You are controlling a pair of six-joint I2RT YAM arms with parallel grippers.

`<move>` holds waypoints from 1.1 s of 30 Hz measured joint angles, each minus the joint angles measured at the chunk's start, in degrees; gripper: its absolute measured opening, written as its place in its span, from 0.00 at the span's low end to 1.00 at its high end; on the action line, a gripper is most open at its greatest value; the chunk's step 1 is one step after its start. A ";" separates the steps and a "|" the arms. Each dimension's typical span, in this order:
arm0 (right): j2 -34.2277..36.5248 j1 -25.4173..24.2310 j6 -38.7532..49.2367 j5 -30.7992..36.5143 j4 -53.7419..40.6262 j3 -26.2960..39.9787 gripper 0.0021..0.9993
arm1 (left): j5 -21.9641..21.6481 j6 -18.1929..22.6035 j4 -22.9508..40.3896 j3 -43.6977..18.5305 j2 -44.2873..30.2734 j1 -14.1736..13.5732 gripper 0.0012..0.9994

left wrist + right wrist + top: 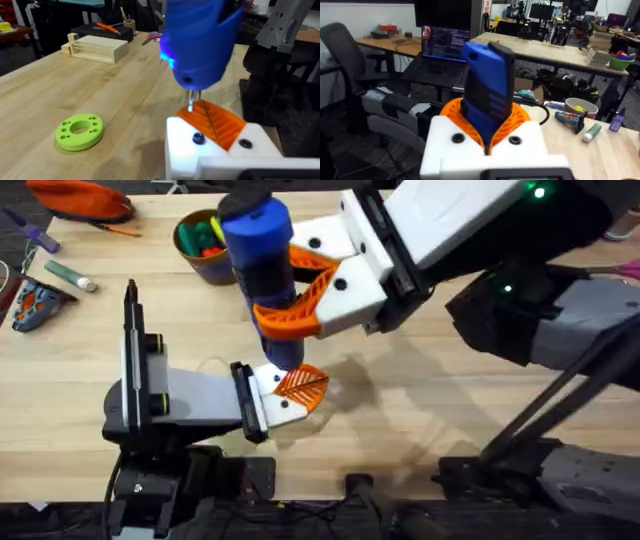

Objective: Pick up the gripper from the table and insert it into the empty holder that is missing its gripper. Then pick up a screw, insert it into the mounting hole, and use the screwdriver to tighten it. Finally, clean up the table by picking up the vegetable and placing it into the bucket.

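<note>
Blue screwdriver (258, 255) in right claw (300, 290), bit tip blurred

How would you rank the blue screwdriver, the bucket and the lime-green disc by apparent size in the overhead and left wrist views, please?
1. Screwdriver, though it is raised nearer the overhead camera.
2. Bucket, partly hidden behind it.
3. Green disc looks smaller than the screwdriver but cannot be ranked against the bucket.
</note>
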State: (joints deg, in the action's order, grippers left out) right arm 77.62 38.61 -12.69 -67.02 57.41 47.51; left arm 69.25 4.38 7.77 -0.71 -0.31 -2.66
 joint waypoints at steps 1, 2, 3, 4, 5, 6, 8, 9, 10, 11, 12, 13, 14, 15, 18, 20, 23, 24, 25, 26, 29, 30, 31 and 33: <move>0.00 0.00 0.44 -0.04 0.00 0.00 0.02 | 0.00 0.00 0.00 0.00 0.01 0.00 0.01; 0.00 0.00 0.79 -0.08 0.00 0.00 0.02 | 0.00 0.00 0.00 0.00 0.00 0.00 0.01; 0.00 0.00 1.03 -0.11 0.00 0.00 0.02 | 0.00 0.00 0.00 0.00 0.02 0.00 0.01; 0.00 0.00 1.24 -0.11 0.00 0.00 0.02 | 0.00 0.00 0.00 0.00 0.02 0.00 0.01; 0.00 0.04 1.41 -0.13 0.00 0.00 0.02 | 0.00 0.00 0.00 0.00 0.02 0.00 0.01; 0.00 0.15 1.59 -0.11 0.00 0.00 0.02 | 0.00 0.00 0.00 0.00 0.00 0.00 0.01; 0.00 0.48 1.78 -0.11 0.00 0.00 0.02 | 0.00 0.00 0.00 0.00 0.02 0.00 0.01; 0.00 0.65 1.86 -0.11 0.00 0.00 0.02 | 0.00 0.00 0.00 0.00 0.02 0.00 0.01; 0.00 0.82 1.94 -0.11 0.00 0.00 0.02 | 0.00 0.00 0.00 0.00 0.00 0.00 0.01; 0.01 0.97 2.04 -0.11 0.00 0.00 0.02 | 0.00 0.00 0.00 0.01 0.02 0.00 0.01; 0.02 1.11 2.06 -0.11 0.00 0.02 0.02 | 0.00 0.00 0.00 0.00 0.02 0.00 0.01; 0.00 1.22 2.06 -0.11 0.00 0.02 0.02 | 0.00 0.00 0.00 0.00 0.02 0.00 0.01; 0.00 1.37 2.06 -0.11 -0.02 0.05 0.02 | 0.00 0.00 0.00 0.00 0.02 0.00 0.01; 0.00 1.52 2.06 -0.11 -0.04 0.12 0.02 | 0.00 0.00 0.00 0.00 0.02 0.00 0.01; 0.00 2.11 2.08 -0.11 0.01 0.49 0.02 | 0.00 0.00 0.00 0.00 0.02 0.00 0.01; 0.00 2.27 2.08 -0.11 0.00 0.57 0.02 | 0.00 0.00 0.00 0.00 0.00 0.00 0.01; 0.00 2.38 2.08 -0.11 0.00 0.57 0.02 | 0.00 0.00 0.00 0.00 0.00 0.00 0.01; 0.00 2.39 2.08 -0.11 0.00 0.57 0.02 | 0.00 0.00 0.00 0.00 0.00 0.00 0.01; 0.00 2.43 2.08 -0.11 0.00 0.57 0.02 | 0.00 0.00 0.00 0.00 0.00 0.00 0.01; 0.00 2.49 2.06 -0.09 0.00 0.57 0.02 | 0.00 0.00 0.00 0.00 0.02 0.00 0.01; 0.02 3.01 2.10 0.28 0.00 0.59 0.02 | 0.00 0.00 0.00 0.00 0.02 0.00 0.01; 0.03 3.24 2.13 0.40 -0.02 0.62 0.02 | 0.00 0.00 0.00 0.00 0.00 0.00 0.01; 0.08 3.47 2.22 0.54 0.01 0.68 0.02 | 0.00 0.00 0.00 0.00 0.01 0.00 0.01; 0.30 3.76 2.28 0.76 0.02 1.00 0.02 | 0.00 0.00 0.00 0.00 0.00 0.00 0.01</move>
State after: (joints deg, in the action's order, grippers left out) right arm 77.92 42.37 -10.41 -66.26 57.43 48.50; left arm 69.25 4.38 7.77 -0.71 -0.31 -2.66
